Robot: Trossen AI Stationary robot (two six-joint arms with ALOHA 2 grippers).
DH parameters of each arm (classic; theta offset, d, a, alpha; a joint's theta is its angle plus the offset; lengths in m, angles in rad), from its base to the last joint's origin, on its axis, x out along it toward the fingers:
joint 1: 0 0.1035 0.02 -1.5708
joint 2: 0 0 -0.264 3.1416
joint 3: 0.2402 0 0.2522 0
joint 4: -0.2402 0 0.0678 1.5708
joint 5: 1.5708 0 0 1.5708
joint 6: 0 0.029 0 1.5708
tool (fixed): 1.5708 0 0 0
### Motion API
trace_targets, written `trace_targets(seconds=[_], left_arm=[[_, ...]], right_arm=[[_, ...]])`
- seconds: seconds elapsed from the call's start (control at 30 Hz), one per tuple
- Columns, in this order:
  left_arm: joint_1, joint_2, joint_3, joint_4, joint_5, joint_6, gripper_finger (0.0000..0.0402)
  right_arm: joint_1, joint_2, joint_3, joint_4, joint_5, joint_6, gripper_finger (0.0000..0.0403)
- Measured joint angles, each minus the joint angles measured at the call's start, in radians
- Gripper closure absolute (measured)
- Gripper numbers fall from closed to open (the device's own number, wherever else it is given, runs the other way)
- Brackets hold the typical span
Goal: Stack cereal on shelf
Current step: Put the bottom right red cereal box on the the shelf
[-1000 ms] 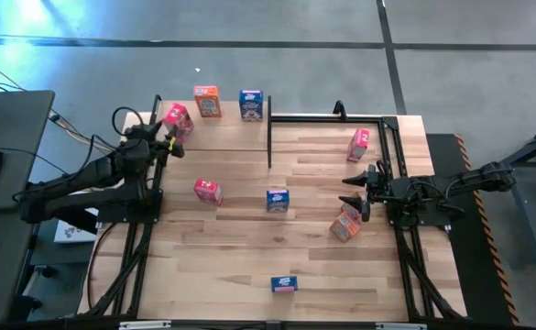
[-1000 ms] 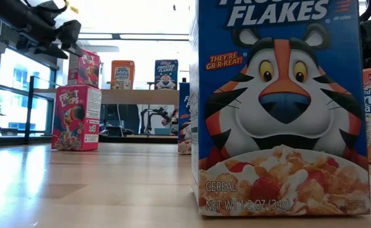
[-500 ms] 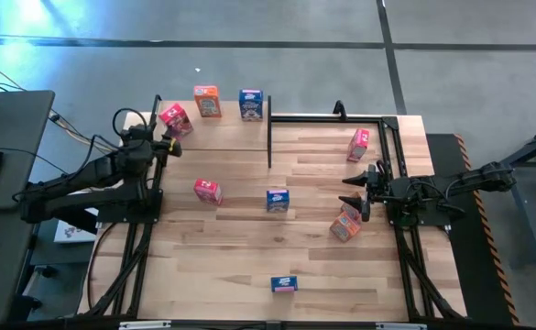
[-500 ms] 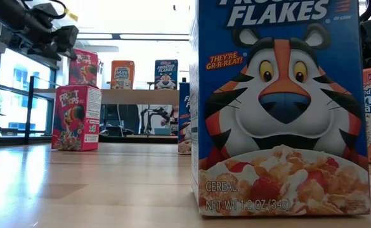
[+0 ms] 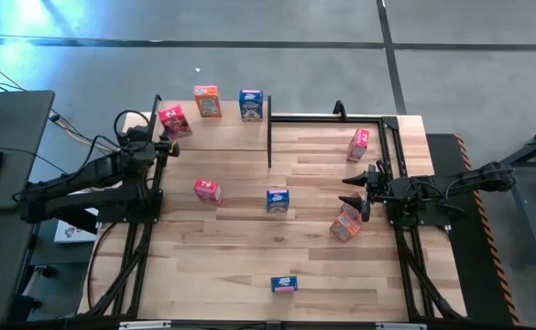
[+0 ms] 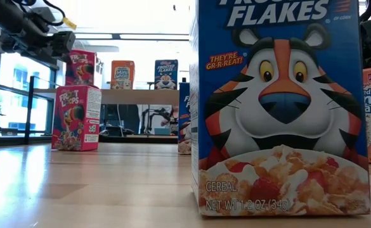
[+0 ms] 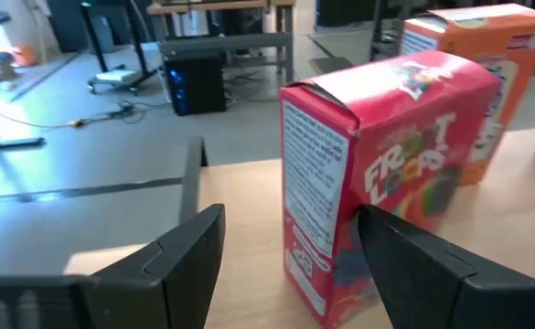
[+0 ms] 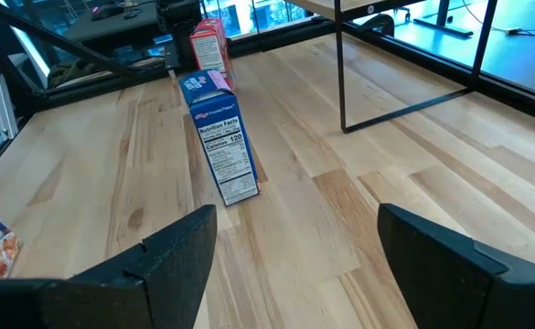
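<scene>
Your left claw (image 7: 285, 265) stands released just in front of the Froot Loops box (image 7: 390, 174); right claw (image 8: 290, 265) released too.

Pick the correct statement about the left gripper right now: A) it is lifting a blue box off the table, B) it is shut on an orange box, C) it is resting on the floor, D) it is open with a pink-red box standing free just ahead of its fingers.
D: the left gripper is open, and the pink-red box stands upright on the shelf beyond its fingers, ungripped.
</scene>
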Motion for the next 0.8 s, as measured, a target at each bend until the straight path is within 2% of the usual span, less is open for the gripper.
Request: trace_targets(seconds=[0.23,0.47,0.8], left_arm=[[0.0,0.0,0.0,-0.001,-0.023,0.0,0.0158],[-0.001,-0.006,0.023,-0.015,0.031,-0.006,0.0158],[-0.002,-0.007,0.172,-0.213,0.074,-0.035,0.0158]], right_arm=[[0.0,0.0,0.0,0.0,0.0,0.0,0.0107],[0.0,0.0,0.0,0.0,0.0,0.0,0.0107],[0.0,0.0,0.0,0.0,0.004,0.0,0.0107]])
